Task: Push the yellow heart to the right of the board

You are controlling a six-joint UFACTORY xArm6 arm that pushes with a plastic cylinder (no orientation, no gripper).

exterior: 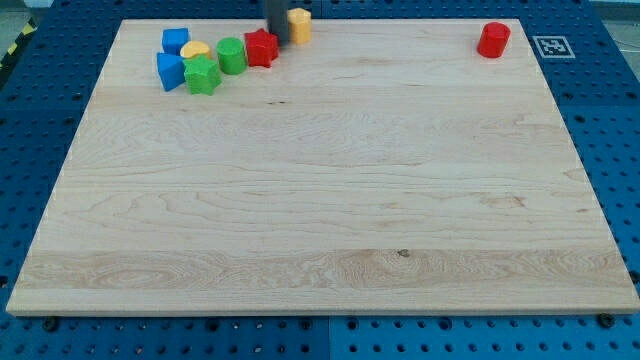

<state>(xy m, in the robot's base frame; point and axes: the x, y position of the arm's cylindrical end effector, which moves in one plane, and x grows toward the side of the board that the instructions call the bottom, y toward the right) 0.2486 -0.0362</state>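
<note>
My tip [280,40] touches one yellow block [299,23]'s left; nearby: two blue, two green, one red, another yellow; one red cylinder [493,39] apart.

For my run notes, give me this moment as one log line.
tip: my tip at view's top, just left of yellow block | cluster: red star-like block beside tip | far right: red block

No words, numbers or brand names can be read anywhere. The only sign is a black-and-white square marker [552,46] stuck on the blue pegboard surface [610,120], just off the wooden board's [330,200] top right corner.
</note>
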